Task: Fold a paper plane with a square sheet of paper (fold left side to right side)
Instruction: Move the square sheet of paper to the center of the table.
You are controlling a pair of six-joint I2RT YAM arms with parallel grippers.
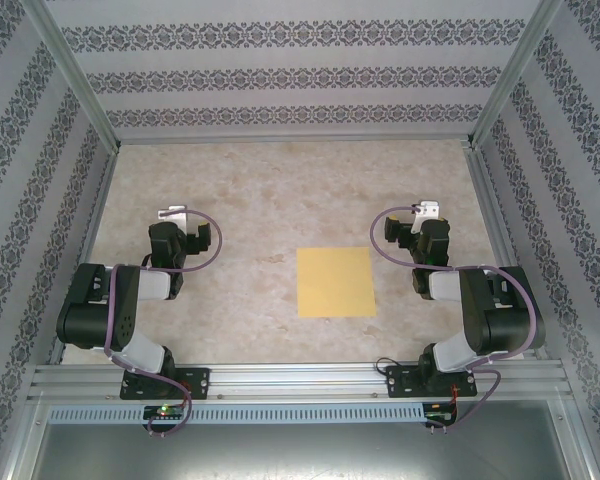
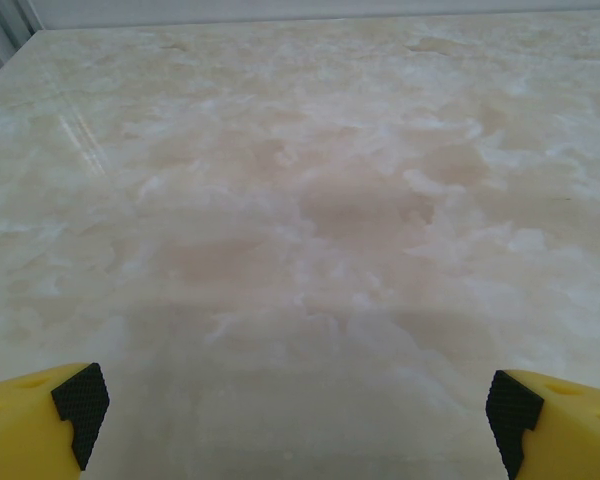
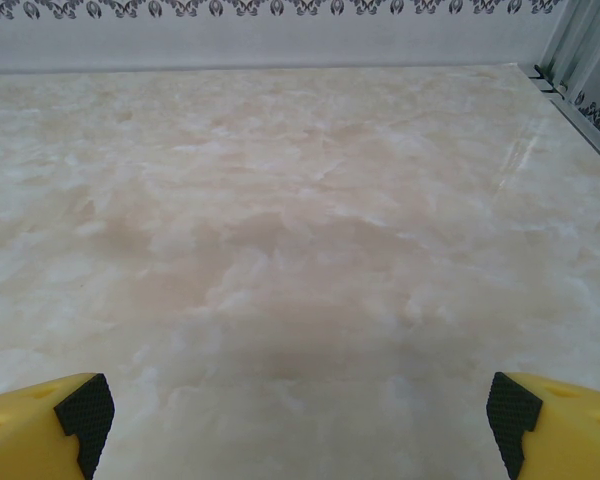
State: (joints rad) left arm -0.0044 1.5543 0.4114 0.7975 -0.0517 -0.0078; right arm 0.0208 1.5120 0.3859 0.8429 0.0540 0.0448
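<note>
Though cropped, both jaws wide, paper point(image 1: 335, 282) flat

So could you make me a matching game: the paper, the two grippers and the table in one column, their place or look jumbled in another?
1 square sheet of paper
2 left gripper
3 right gripper
4 table

A open, well off to the sheet's left
B marbled beige
C flat, yellow, unfolded
D open, on the sheet's right, nearer it

Pairs: 1-C, 2-A, 3-D, 4-B
</note>
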